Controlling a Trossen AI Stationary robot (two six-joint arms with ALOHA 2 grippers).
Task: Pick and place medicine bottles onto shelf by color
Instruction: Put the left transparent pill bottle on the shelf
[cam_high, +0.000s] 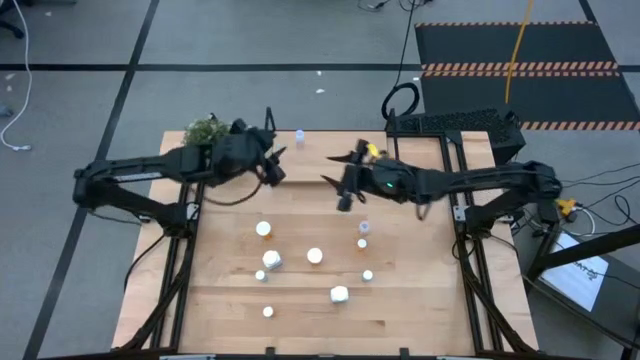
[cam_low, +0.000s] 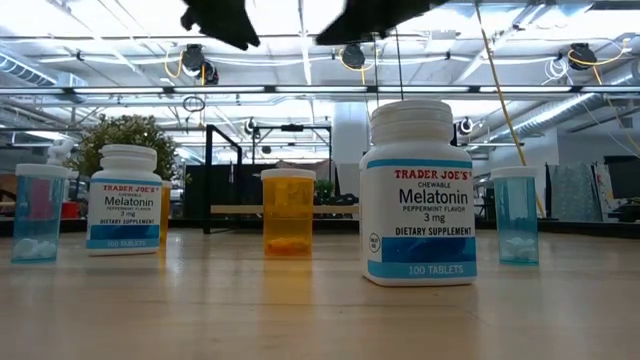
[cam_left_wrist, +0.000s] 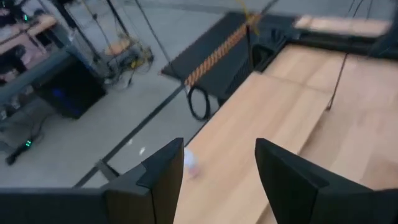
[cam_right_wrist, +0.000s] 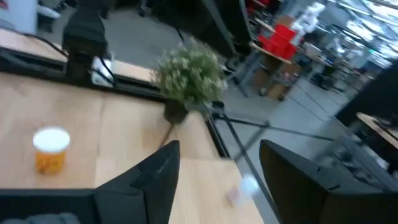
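Note:
Several tiny white-capped medicine bottles stand upright on their bases on the tabletop: an orange one (cam_high: 263, 228), white ones (cam_high: 315, 256) (cam_high: 339, 294) and others around them. In the low view I see two blue bottles (cam_low: 38, 212) (cam_low: 515, 215), an orange one (cam_low: 288, 212) and two white Melatonin bottles (cam_low: 418, 195) (cam_low: 125, 200). One pale bottle (cam_high: 298, 135) stands alone on the shelf, near its far edge. My left gripper (cam_high: 275, 165) hovers open just short of that pale bottle (cam_left_wrist: 191, 163). My right gripper (cam_high: 340, 185) hovers open above the middle of the table.
A small potted plant (cam_high: 205, 130) sits at the table's far left corner and shows in the right wrist view (cam_right_wrist: 189, 71). Black frame uprights (cam_low: 208, 180) stand at the shelf's ends. A striped floor mat (cam_high: 520, 60) lies beyond the table's far right.

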